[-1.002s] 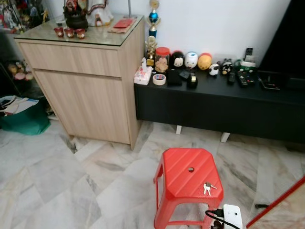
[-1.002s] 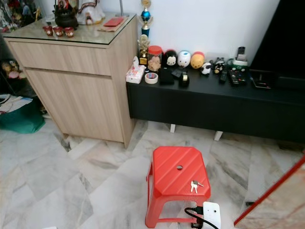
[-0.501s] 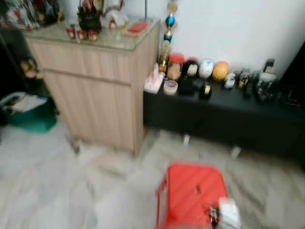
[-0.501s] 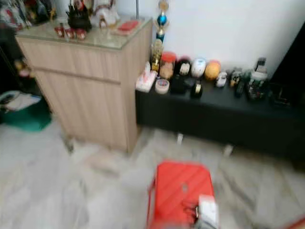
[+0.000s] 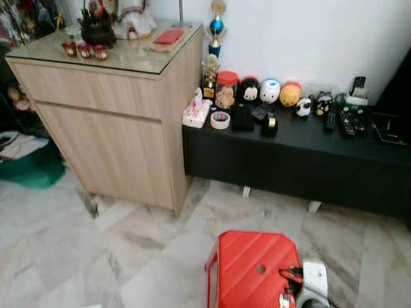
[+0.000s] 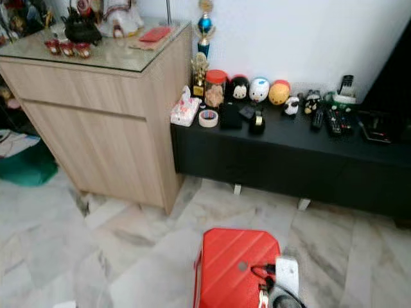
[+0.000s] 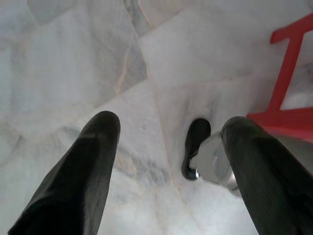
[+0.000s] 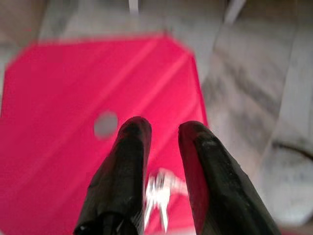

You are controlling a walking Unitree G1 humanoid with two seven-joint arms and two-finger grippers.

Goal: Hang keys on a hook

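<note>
Two narrowly parted right claw (image 8: 164,132) fingers straddle keys (image 8: 157,192) pointing along them.

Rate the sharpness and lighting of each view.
Left and right eye views: evenly lit, slightly soft, red stool readable. Left wrist view: bright marble floor, left end effector fairly sharp. Right wrist view: blurred, stool top smeared, keys a pale streak between the right end effector fingers.
</note>
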